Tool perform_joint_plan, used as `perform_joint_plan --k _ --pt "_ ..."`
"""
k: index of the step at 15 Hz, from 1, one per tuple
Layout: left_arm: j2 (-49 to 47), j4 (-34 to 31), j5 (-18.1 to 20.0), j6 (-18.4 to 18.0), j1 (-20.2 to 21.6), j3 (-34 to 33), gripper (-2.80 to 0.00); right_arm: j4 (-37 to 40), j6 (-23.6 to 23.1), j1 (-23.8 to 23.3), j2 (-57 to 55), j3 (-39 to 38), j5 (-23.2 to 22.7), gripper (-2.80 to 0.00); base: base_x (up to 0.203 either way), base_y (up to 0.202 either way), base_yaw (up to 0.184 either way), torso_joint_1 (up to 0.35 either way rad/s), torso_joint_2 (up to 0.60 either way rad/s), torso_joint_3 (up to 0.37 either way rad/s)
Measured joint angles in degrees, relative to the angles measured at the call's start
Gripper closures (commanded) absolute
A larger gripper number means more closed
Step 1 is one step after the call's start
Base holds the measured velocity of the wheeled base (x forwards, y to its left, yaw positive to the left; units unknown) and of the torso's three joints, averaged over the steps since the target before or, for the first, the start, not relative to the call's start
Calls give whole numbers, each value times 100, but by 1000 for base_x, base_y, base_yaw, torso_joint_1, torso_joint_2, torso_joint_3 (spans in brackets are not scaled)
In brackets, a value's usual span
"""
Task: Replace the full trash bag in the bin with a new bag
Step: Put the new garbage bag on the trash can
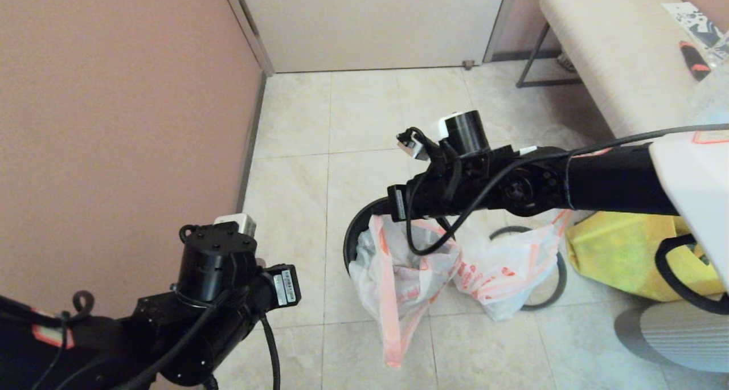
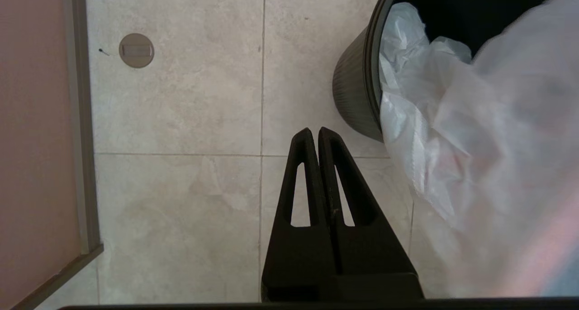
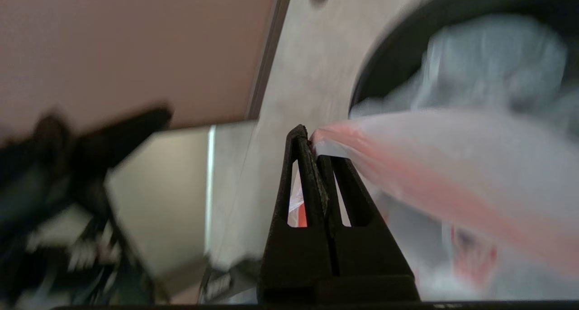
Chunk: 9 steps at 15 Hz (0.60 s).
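Head view: you see the new bag (image 1: pixel 398 265) draped over the near rim of the bin (image 1: pixel 354 237), part inside and part hanging down the outside toward the floor tiles (image 1: pixel 296 168), its orange-red drawstring band trailing lowest. The full trash bag (image 1: pixel 507 270) lies on the floor just beside the bin's right side, resting on the grey ring (image 1: pixel 555 290), with the yellow tote (image 1: pixel 621 253) further right. The right gripper (image 3: pixel 312 140) hangs over the bin, fingers pinched tight on the new bag's hem. The left gripper (image 2: pixel 315 133) waits low at the left, fingers pressed together, holding nothing. A bench (image 1: pixel 615 54) stands at the back right.
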<state>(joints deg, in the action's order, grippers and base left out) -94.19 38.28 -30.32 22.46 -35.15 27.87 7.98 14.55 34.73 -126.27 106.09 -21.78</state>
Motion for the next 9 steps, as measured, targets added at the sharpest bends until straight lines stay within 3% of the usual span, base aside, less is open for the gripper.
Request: perform_joint_plan --k 3,6,9 --pt "32 9 67 11 12 -44 0 112 -469 252 -734 705 317 0 0 0 0 0 0 0" --pt "32 291 343 34 60 -236 0 -224 -851 341 -1019 783 350 0 0 0 0 0 0 0" --pt "-25 455 515 23 75 -319 0 -785 -950 427 -1094 792 728 0 0 0 0 0 0 0"
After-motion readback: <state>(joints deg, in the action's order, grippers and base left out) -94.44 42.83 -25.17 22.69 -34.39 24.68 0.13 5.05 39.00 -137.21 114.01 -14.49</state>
